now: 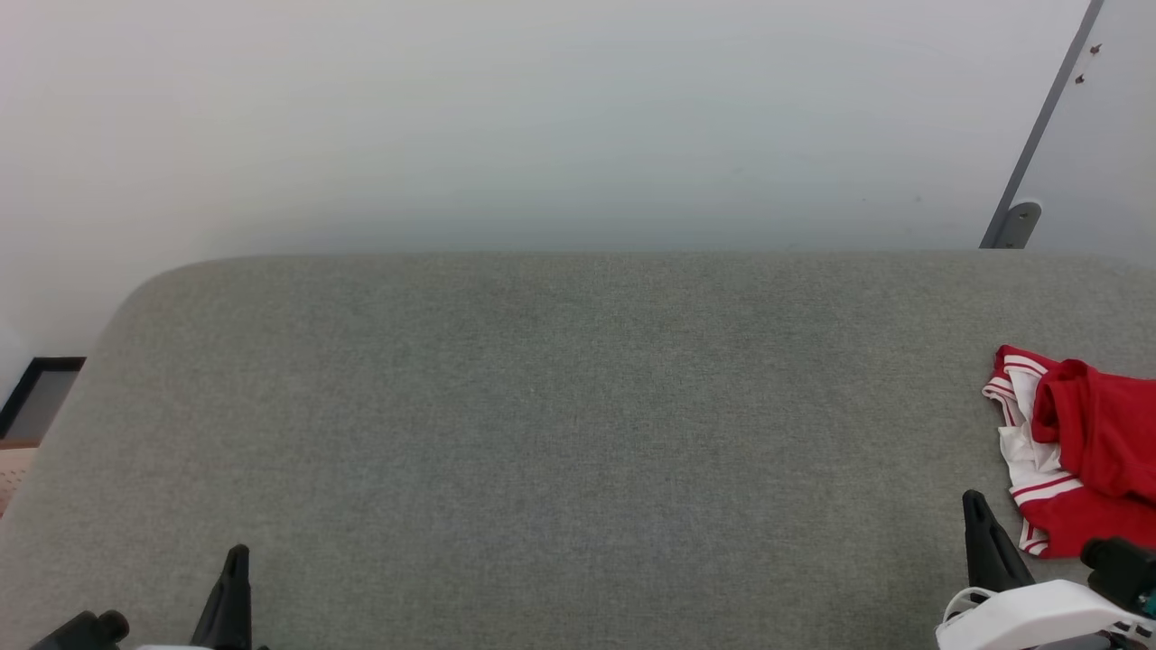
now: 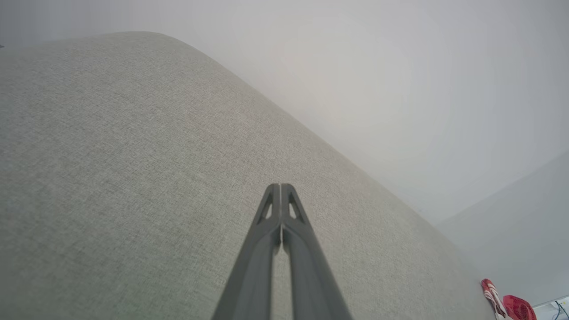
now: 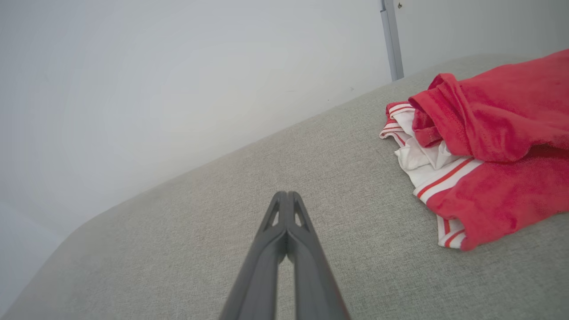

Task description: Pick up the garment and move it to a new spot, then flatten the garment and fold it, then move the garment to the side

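The garment (image 1: 1088, 442), bright red with white sleeves and red-striped white bands, lies bunched at the right edge of the grey padded surface (image 1: 560, 424), cut off by the frame. The right wrist view shows the garment (image 3: 493, 146) crumpled at the upper right; the left wrist view shows a sliver of the garment (image 2: 511, 304) far off at the lower right. My right gripper (image 1: 975, 499) is shut and empty, just left of the garment's near corner. Its tips (image 3: 286, 194) press together over bare fabric. My left gripper (image 1: 238, 551) is shut and empty at the lower left, tips (image 2: 280, 185) together.
A pale wall (image 1: 542, 117) rises behind the padded surface. A grey metal strut (image 1: 1039, 135) slants down the wall at the upper right. The surface's rounded left corner (image 1: 135, 289) drops to the floor, where a dark-framed object (image 1: 36, 397) sits.
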